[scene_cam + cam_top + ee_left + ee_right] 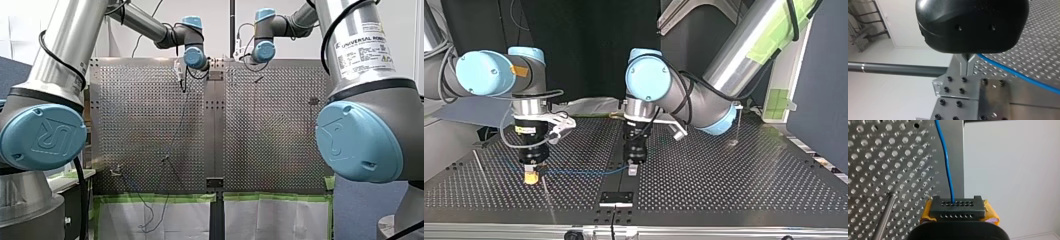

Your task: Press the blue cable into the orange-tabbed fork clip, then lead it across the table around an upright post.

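The blue cable point(579, 172) stretches low over the desk point(724, 175) between my right pincer point(530, 178) (yellow pads) and my left pincer point(632, 170), each clamped on it. A thin metal rod point(885, 217) sits just beside the right one.

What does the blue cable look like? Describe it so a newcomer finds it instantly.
On the dark perforated metal table, look low between my right gripper and my left gripper. The thin blue cable stretches between them. It is the only blue line; the nearby rod is grey metal.
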Robot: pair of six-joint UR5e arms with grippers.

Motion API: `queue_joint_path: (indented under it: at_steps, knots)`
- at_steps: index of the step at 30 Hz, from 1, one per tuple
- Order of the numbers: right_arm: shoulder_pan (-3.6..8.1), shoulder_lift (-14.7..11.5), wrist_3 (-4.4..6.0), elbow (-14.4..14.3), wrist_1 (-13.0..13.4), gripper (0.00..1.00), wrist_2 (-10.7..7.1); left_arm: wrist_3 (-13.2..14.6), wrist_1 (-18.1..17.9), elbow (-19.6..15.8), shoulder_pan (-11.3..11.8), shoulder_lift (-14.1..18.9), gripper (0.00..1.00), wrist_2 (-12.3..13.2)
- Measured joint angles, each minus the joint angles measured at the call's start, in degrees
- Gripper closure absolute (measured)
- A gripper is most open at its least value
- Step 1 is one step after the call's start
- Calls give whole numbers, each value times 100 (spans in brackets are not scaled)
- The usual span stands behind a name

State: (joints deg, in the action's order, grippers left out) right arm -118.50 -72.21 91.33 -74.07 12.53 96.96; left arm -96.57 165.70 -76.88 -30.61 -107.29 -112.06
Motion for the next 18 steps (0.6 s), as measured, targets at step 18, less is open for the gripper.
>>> queue_joint_path:
  at_steps: [18]
  knots:
    - [361, -5, -2, 5, -137, 100, -9, -178, 397, 891, -349, -712, 100, -10]
